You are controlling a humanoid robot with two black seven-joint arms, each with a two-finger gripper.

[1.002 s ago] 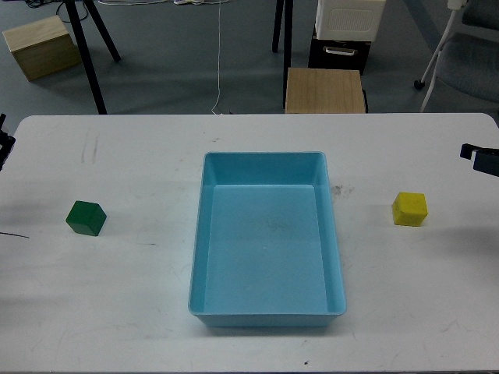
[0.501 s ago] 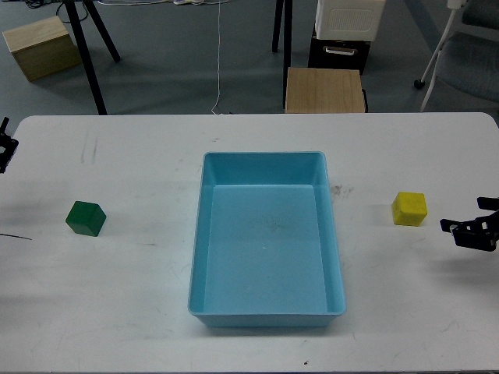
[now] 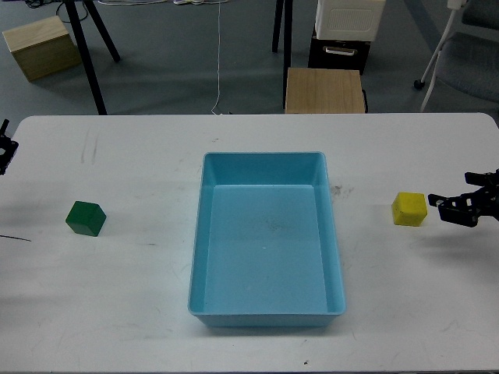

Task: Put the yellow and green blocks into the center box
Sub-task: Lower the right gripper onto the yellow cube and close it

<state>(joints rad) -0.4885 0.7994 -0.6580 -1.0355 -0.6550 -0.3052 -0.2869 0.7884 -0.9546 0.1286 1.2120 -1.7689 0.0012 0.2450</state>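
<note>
A yellow block (image 3: pixel 409 209) lies on the white table (image 3: pixel 117 296) to the right of the light blue box (image 3: pixel 267 313). A green block (image 3: pixel 86 218) lies on the table to the left of the box. The box is empty. My right gripper (image 3: pixel 455 196) comes in from the right edge, just right of the yellow block and not touching it, with its fingers apart. Only a small dark tip of my left gripper (image 3: pixel 5 148) shows at the left edge, far above and left of the green block.
Beyond the table's far edge stand a wooden stool (image 3: pixel 324 89), a black and white bin (image 3: pixel 343 35), a wooden crate (image 3: pixel 43 47), black stand legs (image 3: pixel 90 54) and a chair (image 3: pixel 464 54). A thin dark wire end shows near the left edge.
My right gripper has come down from the right edge and moved left toward the yellow block. The blocks, the box and the left gripper have stayed put.
</note>
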